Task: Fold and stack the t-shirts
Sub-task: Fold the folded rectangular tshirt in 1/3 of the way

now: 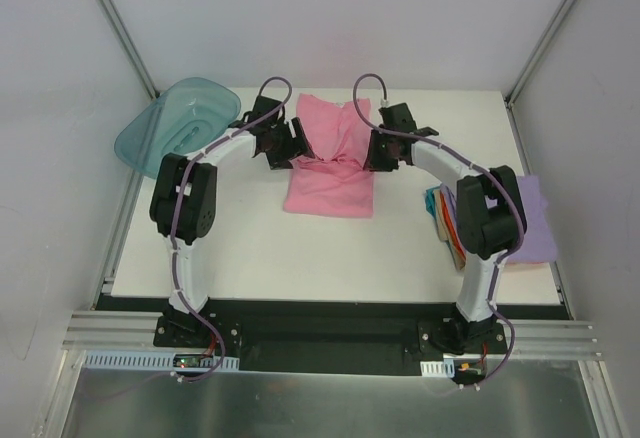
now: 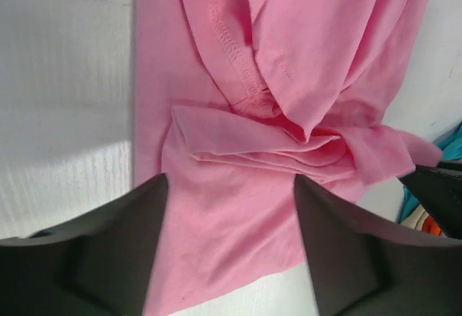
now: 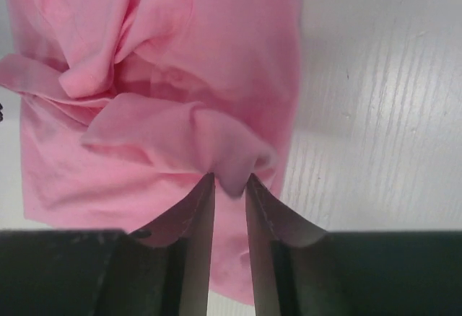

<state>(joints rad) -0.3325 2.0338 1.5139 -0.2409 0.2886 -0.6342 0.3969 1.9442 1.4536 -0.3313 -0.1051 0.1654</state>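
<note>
Tabletop: left end effector agape, right end effector on t-shirt

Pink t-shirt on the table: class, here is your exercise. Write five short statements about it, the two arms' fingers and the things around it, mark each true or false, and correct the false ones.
1. The pink t-shirt lies on the white table between the two arms. True.
2. The left fingers are clamped on it. False: they stand wide apart, gripping nothing.
3. A fold of the shirt sits pinched between the right fingertips. True.
4. The teal tub stands at the table's right edge. False: it is at the far left corner.
5. The folded shirts lie on the left. False: they are on the right, beside the right arm.
</note>
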